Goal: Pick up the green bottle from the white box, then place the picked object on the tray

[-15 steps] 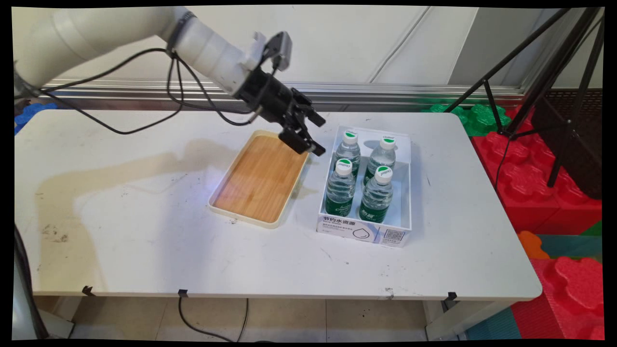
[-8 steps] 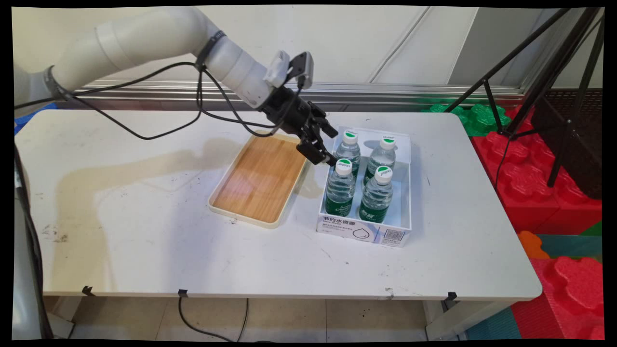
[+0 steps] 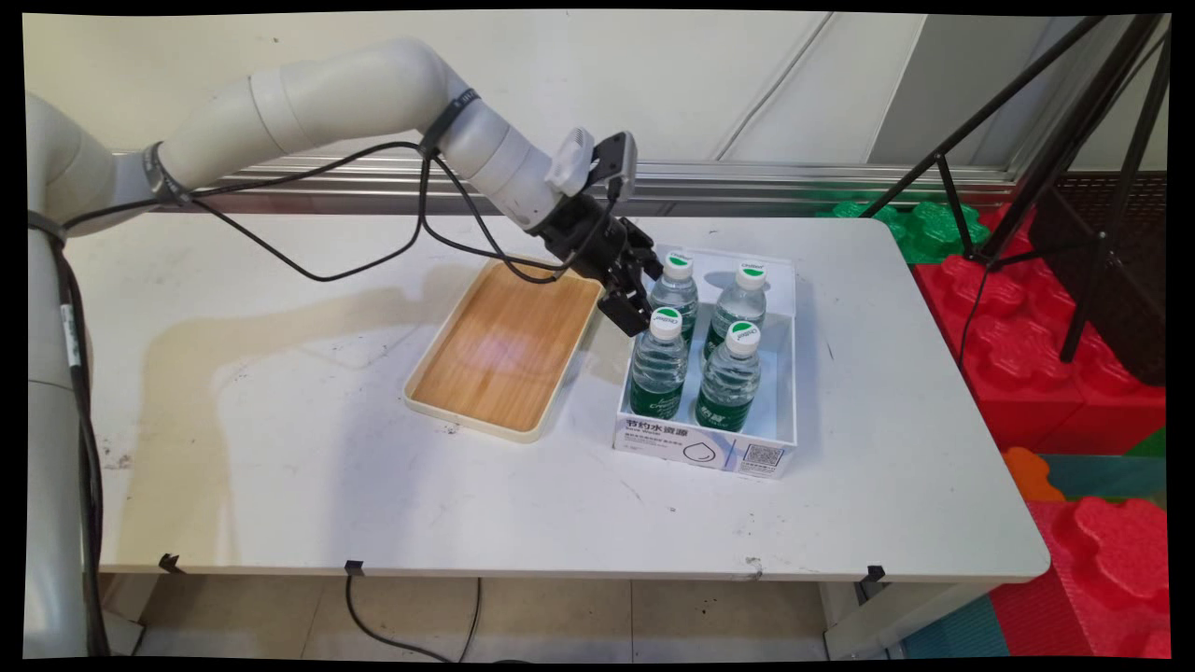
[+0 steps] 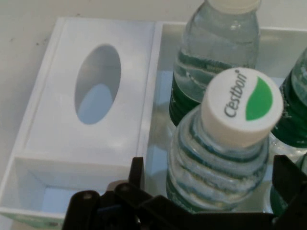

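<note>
Reaching down from the upper left in the main view, the black two-finger claw [image 3: 644, 303] hangs over the left wall of the white open-topped cardboard box [image 3: 707, 448] that stands toward the right half of the white surface [image 3: 280, 467], nearer its far edge than its near one. Its fingertips sit just beside the white-and-green cap of the far-left clear plastic water bottle with a green label [image 3: 659, 364], one of four upright bottles in the box; the near-left bottle stands just in front of the claw, and the other two, far-right [image 3: 743, 294] and near-right [image 3: 730, 378], fill the box's right side. A shallow cream-rimmed tray with a wooden floor [image 3: 509, 345] lies just left of the box, apart from it, toward the middle of the surface.

In the hand view, the claw [image 4: 211, 191] stands wide open with nothing in its grip: one finger [image 4: 136, 175] rises left of the far-left bottle [image 4: 225, 158] and the other [image 4: 290, 184] right of it, so the bottle's neck lies between them, untouched as far as can be seen. The box's white inner flap with an oval cut-out [image 4: 96, 96] lies to the left of the bottle
</note>
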Robot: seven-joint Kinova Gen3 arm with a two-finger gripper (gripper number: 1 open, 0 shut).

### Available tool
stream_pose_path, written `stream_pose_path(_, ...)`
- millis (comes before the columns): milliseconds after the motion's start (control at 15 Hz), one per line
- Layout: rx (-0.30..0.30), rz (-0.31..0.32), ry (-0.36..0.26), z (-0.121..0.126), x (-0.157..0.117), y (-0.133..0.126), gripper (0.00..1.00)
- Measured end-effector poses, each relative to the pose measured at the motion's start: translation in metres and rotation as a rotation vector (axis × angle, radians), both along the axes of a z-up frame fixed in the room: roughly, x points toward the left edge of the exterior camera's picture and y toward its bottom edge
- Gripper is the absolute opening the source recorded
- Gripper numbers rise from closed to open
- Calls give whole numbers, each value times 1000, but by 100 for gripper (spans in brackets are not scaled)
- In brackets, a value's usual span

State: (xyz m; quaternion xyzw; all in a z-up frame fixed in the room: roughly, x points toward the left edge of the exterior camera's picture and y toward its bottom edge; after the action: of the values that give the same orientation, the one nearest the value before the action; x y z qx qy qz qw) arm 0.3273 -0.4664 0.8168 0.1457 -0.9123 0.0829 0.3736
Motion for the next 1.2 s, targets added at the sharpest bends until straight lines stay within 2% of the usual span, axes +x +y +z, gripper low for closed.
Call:
stream_pose_path(400, -2, -10, 12, -11, -10, -10, 100)
stream_pose_path(467, -3, -11, 16, -12, -11, -12, 0)
stream_pose_path(800, -2, -12, 36, -11, -9, -16, 0)
stream_pose_path(1200, -5, -20, 63, 2, 0, -14, 0)
